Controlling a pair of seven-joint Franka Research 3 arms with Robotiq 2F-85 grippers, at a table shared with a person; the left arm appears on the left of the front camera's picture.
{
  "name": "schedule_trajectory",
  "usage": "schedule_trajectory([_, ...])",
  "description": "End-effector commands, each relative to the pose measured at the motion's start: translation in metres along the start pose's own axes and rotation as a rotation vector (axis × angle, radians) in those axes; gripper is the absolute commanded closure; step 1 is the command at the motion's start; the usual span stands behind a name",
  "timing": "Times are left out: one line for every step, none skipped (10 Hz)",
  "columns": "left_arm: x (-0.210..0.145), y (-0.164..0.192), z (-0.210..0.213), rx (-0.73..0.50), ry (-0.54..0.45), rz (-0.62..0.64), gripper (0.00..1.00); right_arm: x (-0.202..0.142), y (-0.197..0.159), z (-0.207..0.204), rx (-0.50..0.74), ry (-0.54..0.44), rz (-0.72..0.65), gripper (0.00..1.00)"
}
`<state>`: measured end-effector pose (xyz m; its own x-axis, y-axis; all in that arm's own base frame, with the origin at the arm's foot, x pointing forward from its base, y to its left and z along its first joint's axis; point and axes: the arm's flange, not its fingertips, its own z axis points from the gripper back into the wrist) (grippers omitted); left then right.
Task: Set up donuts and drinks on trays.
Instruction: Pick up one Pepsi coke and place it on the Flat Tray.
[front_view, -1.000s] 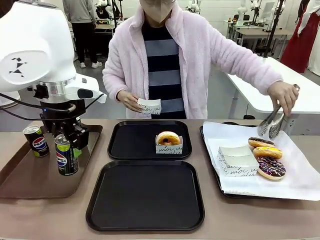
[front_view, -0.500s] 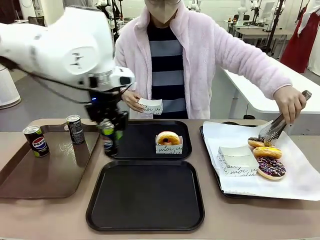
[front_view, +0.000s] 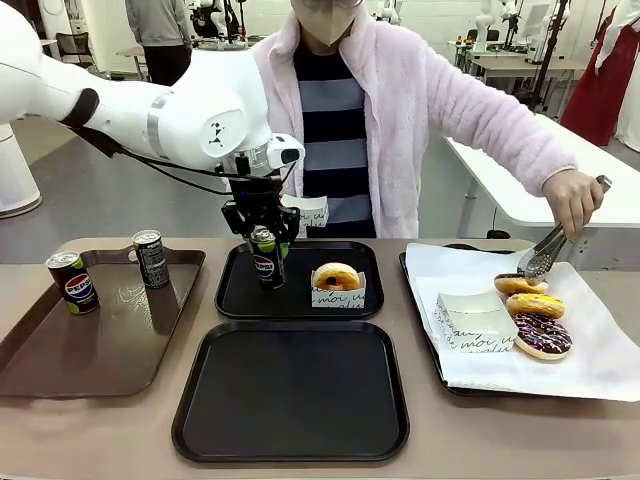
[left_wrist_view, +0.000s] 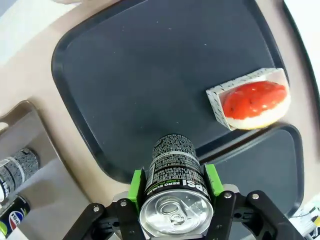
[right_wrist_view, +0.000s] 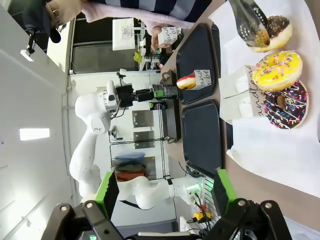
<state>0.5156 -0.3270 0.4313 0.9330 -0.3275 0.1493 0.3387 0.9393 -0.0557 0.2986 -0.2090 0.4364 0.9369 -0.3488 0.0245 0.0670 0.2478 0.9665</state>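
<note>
Tan tabletop fills the front view, with a person in a fuzzy pink jacket at its far side. My left gripper (front_view: 265, 243) hangs over the far black tray (front_view: 240, 297), pinching a slim Pepsi can (front_view: 265, 264) upright. I can't tell whether the base is touching the tray floor or just above it. Beside the gripper, toward my right arm, a sleeved donut (front_view: 337, 277) sits on the same tray. Nearer me than the gripper lies the near black tray (front_view: 290, 390), matte and bare. Well off on the gripper's other side, two more cans (front_view: 77, 283) stand on the glossy brown tray (front_view: 60, 350).

From the left wrist, the green pads (left_wrist_view: 136, 182) press both sides of the can's printed wall, its silver top right under the camera. Below the fingertips is open tray floor, the rounded raised rim close on the near side and the donut's stiff paper sleeve well apart. As I judge it, I should lower straight down with the can plumb, land on the flat away from the rim's slope, and part the fingers only once the base bears evenly. Smooth aluminium on slick plastic could skate, and so narrow a can tips easily.

From the right wrist, my right gripper (right_wrist_view: 166, 195) is spread with nothing between its pads. Far beyond it, the person's metal tongs (right_wrist_view: 247, 22) reach a chocolate-topped donut (right_wrist_view: 275, 30) on the paper-lined tray (right_wrist_view: 280, 150).
</note>
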Motion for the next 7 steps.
schedule_trajectory([0.007,0.006,-0.008,0.060,-0.025,0.035,0.42,0.002,0.001,-0.001,0.021,-0.008,0.015,0.00])
schedule_trajectory([0.008,0.011,-0.017,0.104,-0.027,0.047,0.42,0.002,0.001,-0.001,0.021,-0.008,0.015,0.00])
schedule_trajectory([0.010,0.014,-0.025,0.121,-0.017,0.049,0.42,0.002,0.001,-0.001,0.021,-0.008,0.015,0.00])
schedule_trajectory([0.011,0.018,-0.030,0.140,-0.006,0.060,0.42,0.002,0.001,-0.001,0.021,-0.008,0.015,0.00])
schedule_trajectory([0.011,0.019,-0.031,0.141,0.004,0.058,0.42,0.002,0.001,-0.001,0.021,-0.008,0.015,0.00])
schedule_trajectory([0.011,0.020,-0.031,0.145,0.010,0.059,0.42,0.002,0.001,-0.001,0.021,-0.008,0.015,0.00])
schedule_trajectory([0.011,0.023,-0.034,0.156,0.021,0.066,0.42,0.002,0.001,-0.001,0.021,-0.008,0.015,0.00])
